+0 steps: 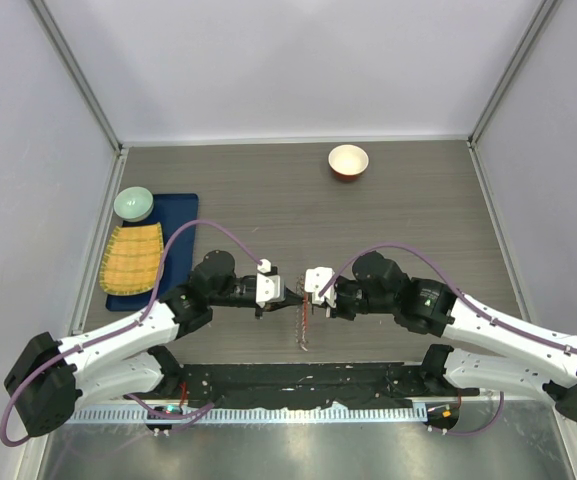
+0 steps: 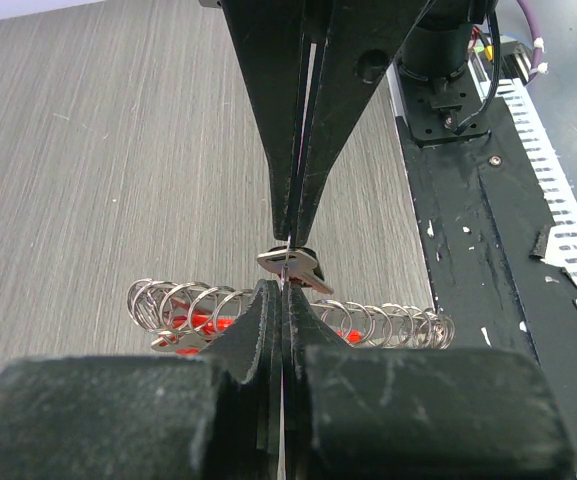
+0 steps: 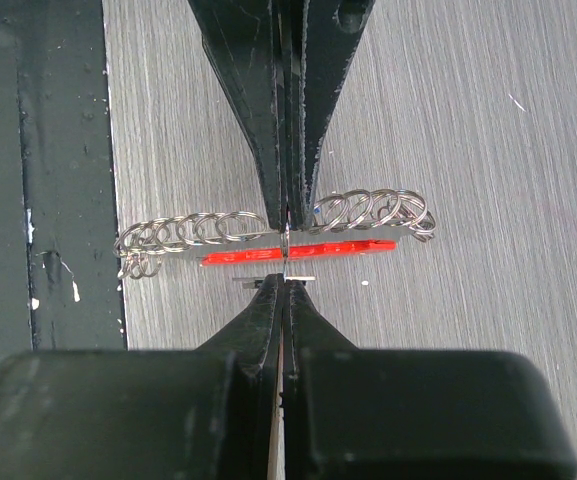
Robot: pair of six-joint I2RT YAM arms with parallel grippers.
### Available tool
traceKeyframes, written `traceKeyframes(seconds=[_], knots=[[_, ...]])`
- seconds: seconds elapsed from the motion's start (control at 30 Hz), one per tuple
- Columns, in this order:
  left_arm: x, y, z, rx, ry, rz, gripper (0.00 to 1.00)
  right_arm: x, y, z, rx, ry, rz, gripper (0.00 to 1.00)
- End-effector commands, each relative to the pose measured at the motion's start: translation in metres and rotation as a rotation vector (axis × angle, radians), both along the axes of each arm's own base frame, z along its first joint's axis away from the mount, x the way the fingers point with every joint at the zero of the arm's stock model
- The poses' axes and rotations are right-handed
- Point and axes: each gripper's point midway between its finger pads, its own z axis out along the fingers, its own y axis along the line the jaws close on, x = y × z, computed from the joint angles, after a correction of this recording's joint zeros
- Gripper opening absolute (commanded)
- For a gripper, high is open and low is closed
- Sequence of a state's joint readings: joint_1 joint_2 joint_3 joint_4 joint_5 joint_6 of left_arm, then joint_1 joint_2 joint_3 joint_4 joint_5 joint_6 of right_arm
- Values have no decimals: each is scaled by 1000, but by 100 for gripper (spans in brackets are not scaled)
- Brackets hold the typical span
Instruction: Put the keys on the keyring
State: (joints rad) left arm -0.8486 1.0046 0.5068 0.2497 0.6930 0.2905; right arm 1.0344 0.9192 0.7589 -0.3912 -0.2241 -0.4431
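The keyring [image 1: 305,328] is held up over the wooden table, a red bar [image 3: 298,250] beside a row of silvery rings [image 3: 198,230]. It also shows in the left wrist view as the keyring [image 2: 183,305]. At it my two grippers meet tip to tip. My left gripper [image 1: 286,296] [image 2: 286,288] is shut on a thin metal ring seen edge-on [image 3: 285,245]. My right gripper [image 1: 308,297] [image 3: 285,282] is shut on the thin metal ring [image 2: 293,266] [image 3: 306,279] that the keys hang on. The keys show beside the tips.
A red-rimmed white bowl [image 1: 348,160] stands at the far middle-right. A blue tray [image 1: 180,215] at the left holds a green bowl [image 1: 134,203] and a yellow mat [image 1: 134,258]. A black strip [image 1: 298,380] runs along the near table edge.
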Motion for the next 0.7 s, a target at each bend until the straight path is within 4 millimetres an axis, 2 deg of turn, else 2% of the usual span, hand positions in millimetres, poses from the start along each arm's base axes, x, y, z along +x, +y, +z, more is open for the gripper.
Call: traceKeyframes(seconds=[0.0, 0.67], knots=[[-1, -10, 37, -93, -56, -45, 0, 2, 7, 11, 30, -35, 10, 1], [-9, -15, 41, -111, -10, -97, 0, -3, 10, 16, 37, -102, 43, 1]])
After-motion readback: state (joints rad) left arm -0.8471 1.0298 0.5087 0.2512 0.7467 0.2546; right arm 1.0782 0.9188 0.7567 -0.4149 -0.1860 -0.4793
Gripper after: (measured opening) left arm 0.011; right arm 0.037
